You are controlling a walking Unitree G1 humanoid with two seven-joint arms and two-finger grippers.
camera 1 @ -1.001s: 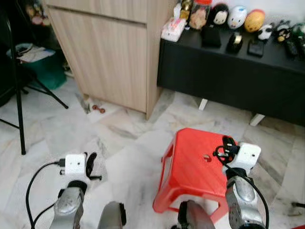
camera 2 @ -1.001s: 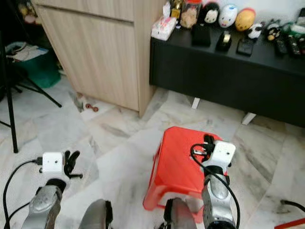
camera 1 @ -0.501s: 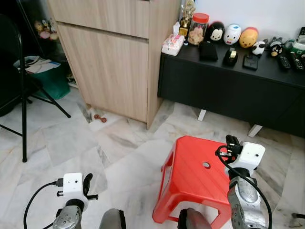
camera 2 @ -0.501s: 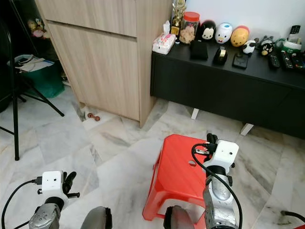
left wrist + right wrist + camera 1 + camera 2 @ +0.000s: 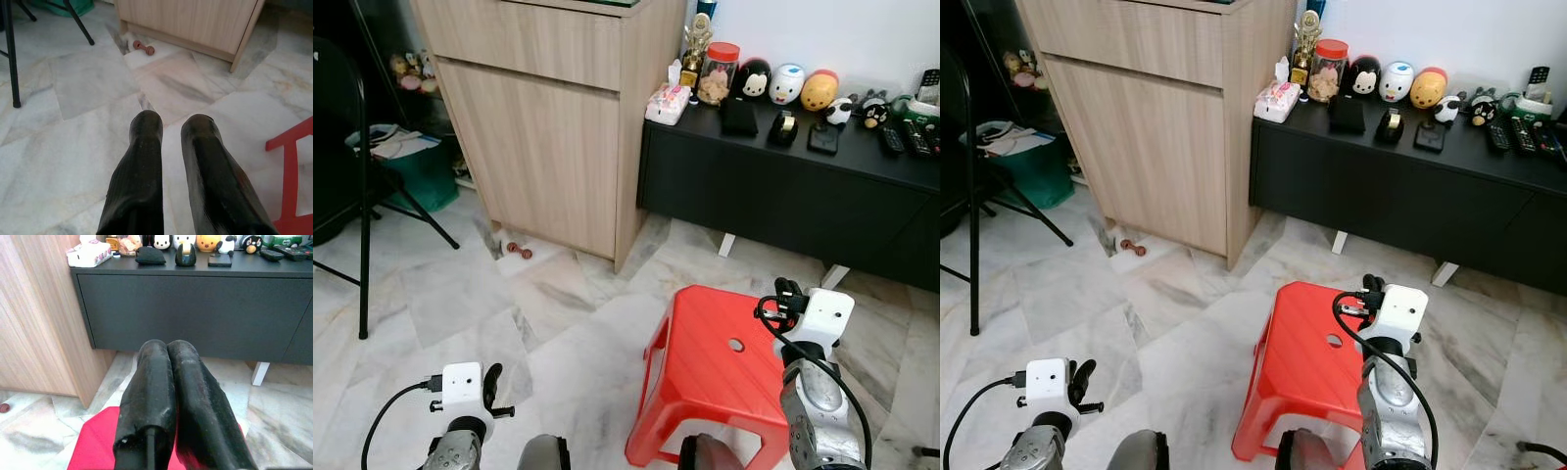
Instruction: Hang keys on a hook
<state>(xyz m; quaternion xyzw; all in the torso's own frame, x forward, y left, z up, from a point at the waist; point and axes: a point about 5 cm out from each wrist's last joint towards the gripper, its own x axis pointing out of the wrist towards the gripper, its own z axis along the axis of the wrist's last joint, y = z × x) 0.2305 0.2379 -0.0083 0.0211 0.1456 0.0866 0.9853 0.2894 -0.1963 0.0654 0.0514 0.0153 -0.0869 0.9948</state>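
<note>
Hovering over the red stool, right gripper jaws pressed together.

a red stool is seen on the marble floor, near the black desk. along the desk's back edge a jar and round figurines are lined up, with a tissue pack at its corner beside the wooden cabinet. the left claw is held low over the floor, the right claw over the stool's edge.
</note>
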